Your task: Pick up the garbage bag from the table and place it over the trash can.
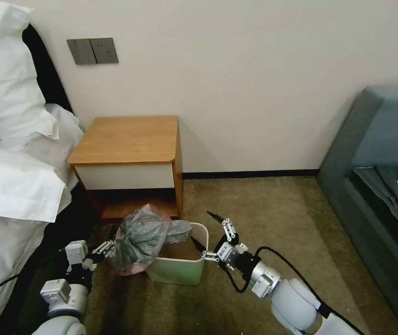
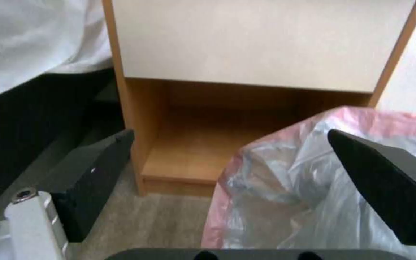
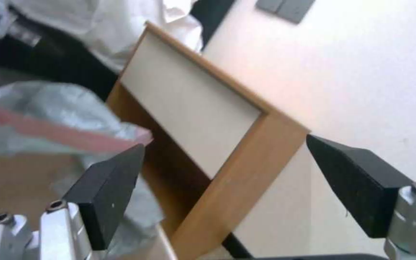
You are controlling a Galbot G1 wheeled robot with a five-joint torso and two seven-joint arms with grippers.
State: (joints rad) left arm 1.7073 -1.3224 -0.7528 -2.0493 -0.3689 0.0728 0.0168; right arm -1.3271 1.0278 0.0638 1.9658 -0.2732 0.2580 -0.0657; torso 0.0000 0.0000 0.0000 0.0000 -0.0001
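Observation:
The garbage bag [image 1: 141, 237], crinkled grey plastic with a pink rim, lies bunched over the left half of the trash can [image 1: 178, 272], which stands on the carpet in front of the table [image 1: 127, 139]. My left gripper [image 1: 114, 245] is at the bag's left side. In the left wrist view its jaws stand wide open and the bag's pink-edged mouth [image 2: 285, 180] reaches in between them. At the can's right rim my right gripper [image 1: 204, 229] is open and holds nothing. From the right wrist the bag [image 3: 59, 119] shows beyond one finger [image 3: 107, 195].
A bed with white pillows [image 1: 13, 139] stands on the left, close to the left arm. A grey-blue sofa [image 1: 380, 177] fills the right side. The wall with a switch plate [image 1: 92, 50] rises behind the table. Open carpet [image 1: 273, 218] lies between the can and the sofa.

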